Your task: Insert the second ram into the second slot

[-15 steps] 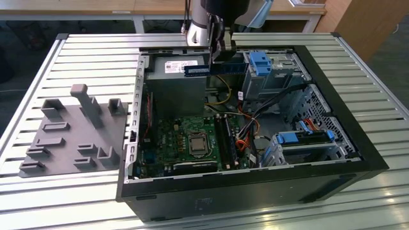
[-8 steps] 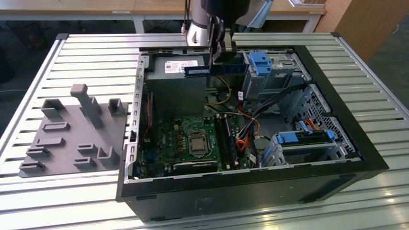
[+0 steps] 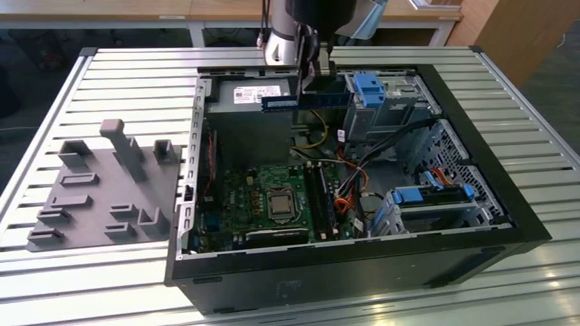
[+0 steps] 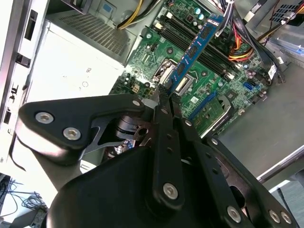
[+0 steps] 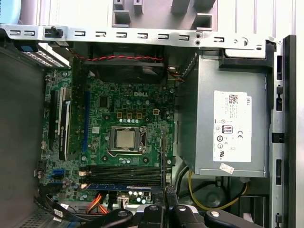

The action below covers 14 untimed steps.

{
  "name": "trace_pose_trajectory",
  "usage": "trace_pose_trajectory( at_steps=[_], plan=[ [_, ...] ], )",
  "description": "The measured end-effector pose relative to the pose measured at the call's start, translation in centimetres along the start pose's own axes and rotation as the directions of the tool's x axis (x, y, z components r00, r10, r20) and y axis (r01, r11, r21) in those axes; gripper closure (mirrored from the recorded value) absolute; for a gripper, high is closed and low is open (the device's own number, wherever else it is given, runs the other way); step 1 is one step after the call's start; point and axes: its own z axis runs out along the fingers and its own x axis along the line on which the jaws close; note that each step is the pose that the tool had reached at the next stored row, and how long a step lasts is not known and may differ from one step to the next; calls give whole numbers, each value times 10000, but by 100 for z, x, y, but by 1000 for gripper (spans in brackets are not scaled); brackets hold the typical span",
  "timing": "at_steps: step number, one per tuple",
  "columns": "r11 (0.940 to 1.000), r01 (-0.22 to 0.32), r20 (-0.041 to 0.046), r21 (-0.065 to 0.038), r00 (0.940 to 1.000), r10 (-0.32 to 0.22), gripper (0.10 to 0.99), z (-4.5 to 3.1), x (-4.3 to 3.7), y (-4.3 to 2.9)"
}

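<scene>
My gripper point(image 3: 316, 87) is shut on the second ram point(image 3: 306, 100), a long blue stick with dark chips. It hangs level above the open computer case point(image 3: 471, 204), over the power supply end. In the second wrist view the ram point(image 4: 195, 50) sticks out from between the black fingertips point(image 4: 163, 97), with the motherboard far below. In the first wrist view the stick point(image 5: 121, 187) shows edge-on beside the gripper point(image 5: 165, 192), running crosswise to the dark memory slots point(image 5: 124, 172). On the motherboard point(image 3: 263, 197), those slots point(image 3: 322, 197) lie right of the processor socket.
A grey power supply point(image 3: 249, 109) with a white label fills the case's far corner. Blue-tabbed drive bays point(image 3: 371, 92) and a second bay point(image 3: 426, 197) sit on the exterior view's right, with loose cables point(image 3: 349, 176) between. A grey fixture plate point(image 3: 100, 190) with upright posts lies left of the case.
</scene>
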Motion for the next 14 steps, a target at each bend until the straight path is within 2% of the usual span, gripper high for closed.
trace_pose_trajectory(
  at_steps=[14],
  plan=[
    [10000, -1, 0, 0, 10000, 1, 949, -1, 106, 3]
  ],
)
